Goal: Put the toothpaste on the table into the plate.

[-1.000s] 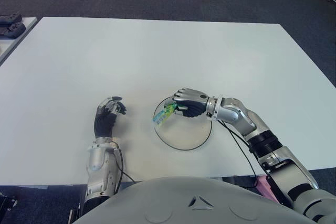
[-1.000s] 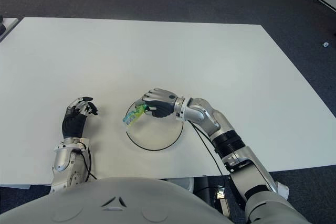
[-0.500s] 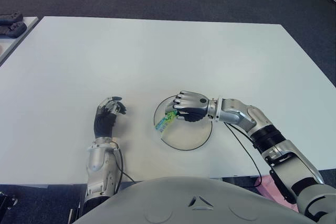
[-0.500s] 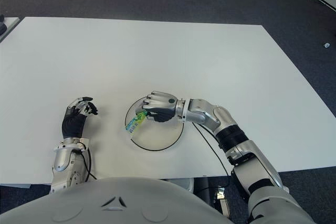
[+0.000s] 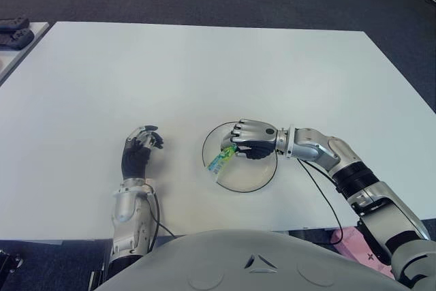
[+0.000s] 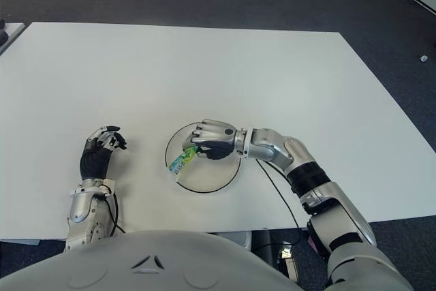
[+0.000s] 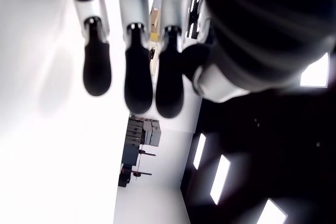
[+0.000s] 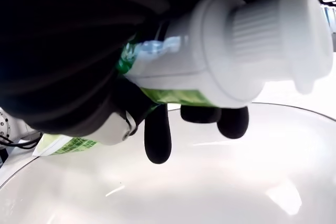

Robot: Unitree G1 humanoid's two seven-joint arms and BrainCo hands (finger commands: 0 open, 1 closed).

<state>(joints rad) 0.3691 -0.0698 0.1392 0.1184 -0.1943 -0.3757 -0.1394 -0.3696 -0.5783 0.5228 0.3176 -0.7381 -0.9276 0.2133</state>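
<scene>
toothpaste: we see the tube (image 5: 223, 159) held in our right hand (image 5: 251, 140), over the plate's left part, its flat crimped tail pointing down and out toward the left rim; the right wrist view shows the white cap (image 8: 273, 30) sticking out past the fingers.
handling: we judge it light, with a soft body that dents under pressure and a slick skin; the stiff shoulder near the cap looks like the surest hold, and that is about where we have it.
right hand: fingers (image 8: 157, 135) curled tight round the tube near the cap end, above the plate's bare floor.
plate: a shallow white dish with a dark rim (image 5: 263, 183); the middle and right part lie bare, so there seems room to lay the tube flat inside.
table: wide white top (image 5: 204, 66), bare all round the plate; the near edge is not far.
left hand: (image 5: 139, 149) shows well left of the plate, fingers loosely bent, holding nothing.
</scene>
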